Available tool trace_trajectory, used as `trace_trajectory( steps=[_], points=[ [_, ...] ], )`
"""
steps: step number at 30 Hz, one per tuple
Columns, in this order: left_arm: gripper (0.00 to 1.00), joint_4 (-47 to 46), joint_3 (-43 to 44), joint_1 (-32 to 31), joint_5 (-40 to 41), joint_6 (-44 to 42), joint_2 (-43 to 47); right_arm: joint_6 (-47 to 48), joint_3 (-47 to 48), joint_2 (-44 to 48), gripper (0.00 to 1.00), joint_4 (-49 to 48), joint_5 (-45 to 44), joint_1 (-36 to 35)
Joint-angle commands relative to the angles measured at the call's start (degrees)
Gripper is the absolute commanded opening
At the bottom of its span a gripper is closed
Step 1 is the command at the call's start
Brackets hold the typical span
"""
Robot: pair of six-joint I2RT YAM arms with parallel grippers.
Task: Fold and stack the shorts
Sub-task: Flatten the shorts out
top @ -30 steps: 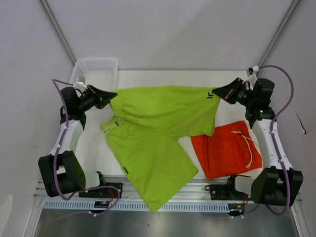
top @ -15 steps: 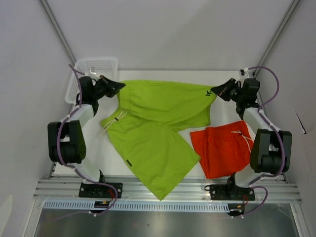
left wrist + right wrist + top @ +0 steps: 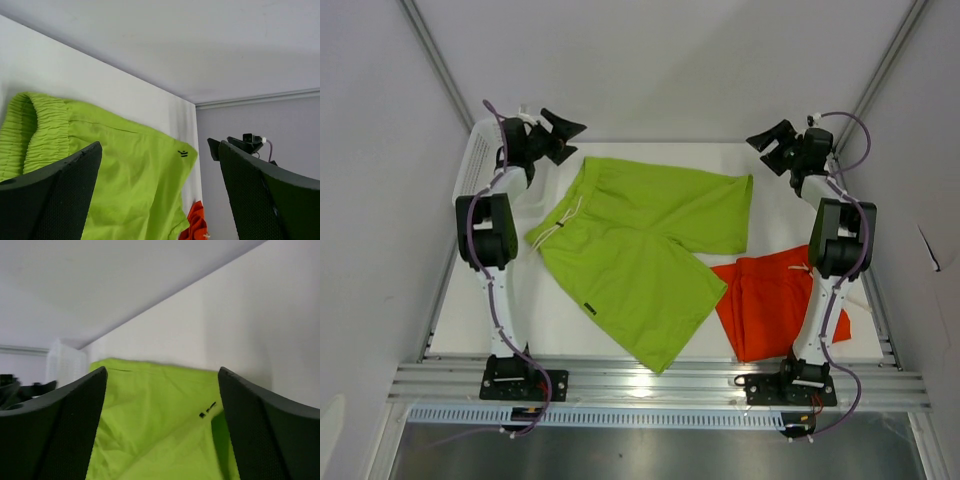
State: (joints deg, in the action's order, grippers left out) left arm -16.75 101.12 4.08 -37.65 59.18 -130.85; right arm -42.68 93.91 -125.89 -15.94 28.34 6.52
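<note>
The lime green shorts (image 3: 640,245) lie spread on the white table (image 3: 500,300), waistband and white drawstring (image 3: 563,222) to the left, one leg reaching the near edge. The orange shorts (image 3: 775,305) lie crumpled at the right, touching the green leg. My left gripper (image 3: 572,138) hangs open above the waistband's far corner, holding nothing. My right gripper (image 3: 760,150) hangs open above the far right hem corner, also with nothing in it. In the left wrist view, the open left gripper (image 3: 159,147) frames the green shorts (image 3: 125,175) and a bit of the orange shorts (image 3: 197,225). In the right wrist view, the open right gripper (image 3: 162,372) looks down on the green shorts (image 3: 160,430).
A white mesh basket (image 3: 475,160) stands at the far left corner, mostly behind the left arm; the basket (image 3: 65,362) also shows in the right wrist view. Enclosure walls close in the table at back and sides. Both arms are stretched toward the back wall.
Both grippers opened and let go of the green shorts' far corners, then moved down and back. The shorts now lie flat, shifted toward the back of the table.
</note>
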Motion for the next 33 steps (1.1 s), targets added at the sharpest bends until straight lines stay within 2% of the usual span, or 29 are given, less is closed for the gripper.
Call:
trace_trajectory(
  steps=[1,3,6,10,11,16,20,26,30,33],
  points=[
    [0.99,2.7,6.5,-1.5,-1.5,-2.7,0.3,0.6,4.6,-0.2,0.96,3.4,-3.6,0.2],
    [0.99,3.5,5.1,-2.2,-1.5,-3.7,2.6,1.5,2.3,1.5,1.0,3.9,-5.2,0.4],
    [0.99,5.6,2.4,-3.0,-1.1,-6.7,7.3,4.2,-1.3,6.3,0.99,5.5,-5.7,0.5],
    [0.99,13.2,-2.1,-3.5,2.5,-13.6,15.2,7.6,-6.1,14.1,0.99,9.7,-5.0,-0.1],
    [0.99,17.2,-3.1,-5.7,3.6,-14.9,17.1,8.7,-7.1,15.5,0.96,10.7,-4.6,-0.4],
    [0.99,29.3,-11.3,-7.1,13.4,-22.4,29.0,12.3,-15.7,23.2,0.86,15.1,-3.8,-4.8],
    [0.99,36.5,-18.9,-7.5,20.7,-26.5,35.5,15.2,-19.5,28.3,0.83,20.0,-7.3,-9.9],
    [0.99,41.7,-26.1,-9.6,30.0,-31.0,42.0,18.9,-24.6,34.6,0.94,26.0,-13.4,-18.4],
    [0.99,42.5,-29.2,-12.4,35.7,-33.1,43.7,19.4,-28.4,36.9,0.94,27.6,-18.0,-20.1],
    [0.99,44.4,-28.8,-14.0,37.4,-33.6,42.7,18.8,-28.1,36.4,0.88,29.2,-18.1,-19.1]
  ],
)
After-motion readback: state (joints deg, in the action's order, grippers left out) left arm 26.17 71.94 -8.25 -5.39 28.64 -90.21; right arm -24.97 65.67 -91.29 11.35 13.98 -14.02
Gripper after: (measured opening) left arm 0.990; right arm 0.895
